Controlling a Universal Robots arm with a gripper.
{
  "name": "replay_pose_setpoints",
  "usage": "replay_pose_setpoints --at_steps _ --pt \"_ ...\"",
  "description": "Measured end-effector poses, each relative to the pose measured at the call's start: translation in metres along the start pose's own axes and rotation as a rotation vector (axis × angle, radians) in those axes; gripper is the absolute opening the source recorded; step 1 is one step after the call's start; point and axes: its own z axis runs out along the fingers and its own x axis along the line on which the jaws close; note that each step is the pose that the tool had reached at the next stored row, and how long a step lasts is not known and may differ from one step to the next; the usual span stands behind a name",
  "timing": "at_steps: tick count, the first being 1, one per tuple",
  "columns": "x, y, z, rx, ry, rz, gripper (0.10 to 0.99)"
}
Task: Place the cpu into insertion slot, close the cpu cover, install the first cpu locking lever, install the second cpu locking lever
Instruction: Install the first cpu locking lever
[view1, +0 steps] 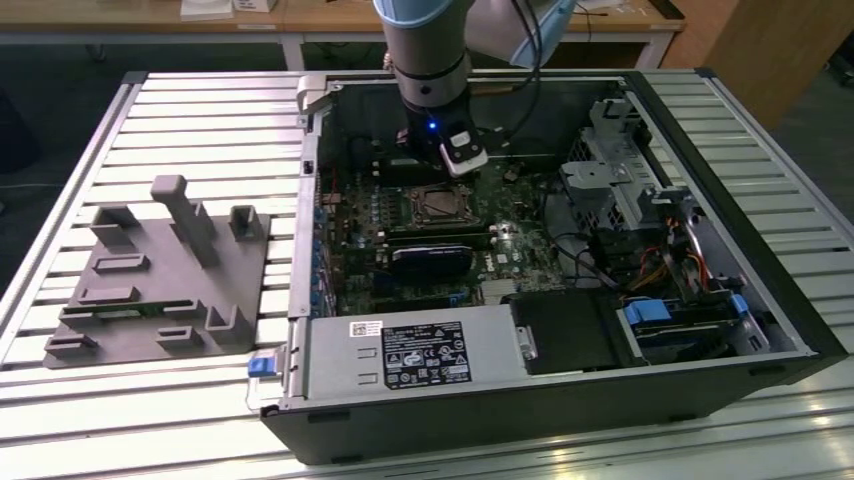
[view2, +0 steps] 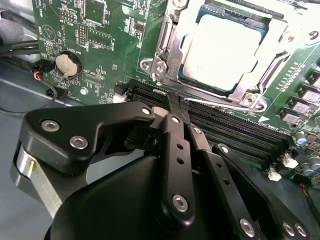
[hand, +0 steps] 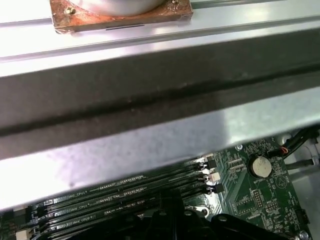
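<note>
On the motherboard, the cpu lies just beyond the tool.

You have bright overhead light. In the exterior view the bench slats glare white along the near edge. The inside of the computer case lies in shade, darkest beneath the arm. In the second wrist view the cpu top is washed out almost to white, and the cpu cover gleams around it. In the first wrist view the case wall carries a pale sheen above the unevenly lit motherboard.
</note>
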Motion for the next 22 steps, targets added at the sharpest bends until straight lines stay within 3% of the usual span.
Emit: replay_pose_setpoints --at_steps 8,16,22 --pt "0.0008 -0.0012 0.0044 0.017 -0.0091 0.005 0.106" --pt "0.0012 -0.0017 0.0066 0.021 -0.0127 0.007 0.106" --pt "-0.0005 0.0009 -0.0036 0.021 -0.0127 0.008 0.106"
